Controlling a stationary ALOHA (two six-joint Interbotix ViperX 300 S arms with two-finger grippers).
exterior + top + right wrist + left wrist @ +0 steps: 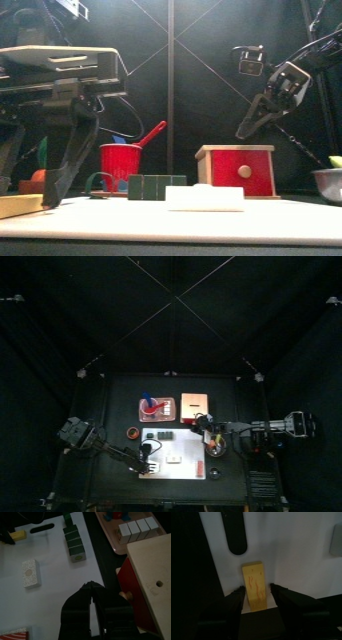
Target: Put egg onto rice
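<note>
Yellow and flat, the egg (255, 584) lies on the white board (298, 572), a small rectangular slab with faint reddish streaks (no lettering is legible anywhere). The left gripper (256, 594) straddles its near end, jaws apart, one on each side. Rightward, the white rice block (29, 573) looks grainy. The right gripper (91, 594) hangs above the board's edge, jaws pressed together.

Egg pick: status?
Left tool astride the egg on the white board, jaws apart, not clamped. Right tool shut, idle above the board. Rice clear, nothing blocking.
</note>
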